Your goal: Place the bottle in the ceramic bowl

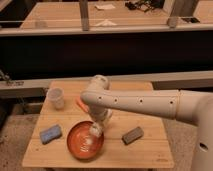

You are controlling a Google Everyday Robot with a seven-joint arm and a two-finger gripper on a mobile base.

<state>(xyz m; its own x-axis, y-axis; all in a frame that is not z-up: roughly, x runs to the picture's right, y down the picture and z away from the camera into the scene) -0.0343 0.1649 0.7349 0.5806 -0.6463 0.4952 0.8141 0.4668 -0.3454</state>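
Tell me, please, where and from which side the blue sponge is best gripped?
Across its narrow middle, from above: the blue sponge lies flat on the table, long and low. The claw hangs over the ceramic bowl beside it.

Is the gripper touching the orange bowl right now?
Cannot tell. The camera view shows the gripper over the far rim of the ceramic bowl, overlapping it, with no plain contact or gap.

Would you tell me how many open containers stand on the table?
2: the plastic cup at the far left, the orange bowl at the front. The pincer is over the bowl's right rim; its arm may hide more.
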